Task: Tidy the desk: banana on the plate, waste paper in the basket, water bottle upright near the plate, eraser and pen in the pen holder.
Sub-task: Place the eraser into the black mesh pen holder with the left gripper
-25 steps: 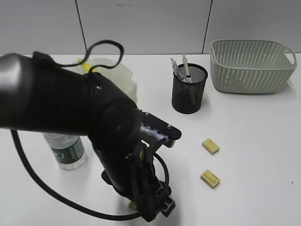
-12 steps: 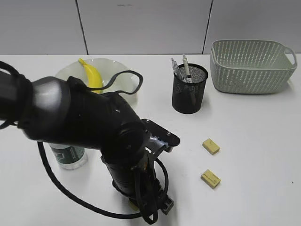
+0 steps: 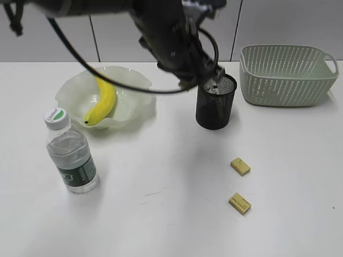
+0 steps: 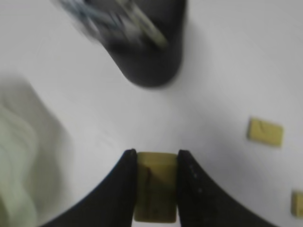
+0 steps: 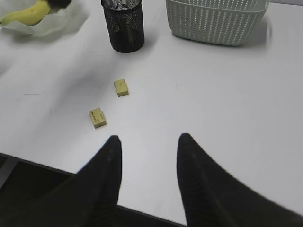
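Note:
My left gripper [image 4: 156, 158] is shut on a yellow eraser [image 4: 155, 187]. In the exterior view it [image 3: 197, 77] hangs in the air just left of and above the black mesh pen holder [image 3: 215, 104], which holds pens. The holder also shows in the left wrist view [image 4: 151, 52], blurred. Two more erasers [image 3: 240, 166] [image 3: 239, 203] lie on the desk [image 3: 161, 176]. The banana [image 3: 102, 101] lies on the pale-green plate [image 3: 136, 88]. The water bottle [image 3: 69, 155] stands upright in front of the plate. My right gripper [image 5: 149, 142] is open and empty above the desk's front edge. No waste paper is in view.
The grey-green basket [image 3: 286, 75] stands at the back right, next to the pen holder. The left arm and its cable span the top of the exterior view above the plate. The right wrist view shows the desk's near edge [image 5: 47, 163].
My left arm has lifted from the desk's front and swung back and up beside the pen holder with the eraser. The plate and banana are now uncovered.

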Available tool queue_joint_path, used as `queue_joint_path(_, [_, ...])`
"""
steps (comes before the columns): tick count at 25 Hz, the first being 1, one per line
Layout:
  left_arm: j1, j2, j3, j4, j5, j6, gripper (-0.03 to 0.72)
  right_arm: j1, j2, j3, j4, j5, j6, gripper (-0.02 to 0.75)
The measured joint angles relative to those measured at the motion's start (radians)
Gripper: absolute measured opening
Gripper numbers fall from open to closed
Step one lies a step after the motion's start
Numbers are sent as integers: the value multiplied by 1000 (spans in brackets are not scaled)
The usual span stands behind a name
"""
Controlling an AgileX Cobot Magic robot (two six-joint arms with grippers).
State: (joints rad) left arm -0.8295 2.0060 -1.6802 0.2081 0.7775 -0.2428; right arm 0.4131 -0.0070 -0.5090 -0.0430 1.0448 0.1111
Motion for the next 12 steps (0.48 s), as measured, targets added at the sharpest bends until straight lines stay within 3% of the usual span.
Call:
queue_joint_path(3, [70, 120, -293, -75, 121, 88, 190, 0, 0, 0, 0, 0, 0, 319])
queue_joint_path(6, [93, 248, -514, -159, 194, 112, 190, 0, 0, 0, 0, 0, 0, 319])
queue_joint_path(9, [95, 345, -642, -185, 233, 115, 190, 0, 0, 0, 0, 0, 0, 319])
queue_joint_path(12, [95, 395, -693, -193, 239, 115, 190, 0, 0, 0, 0, 0, 0, 319])
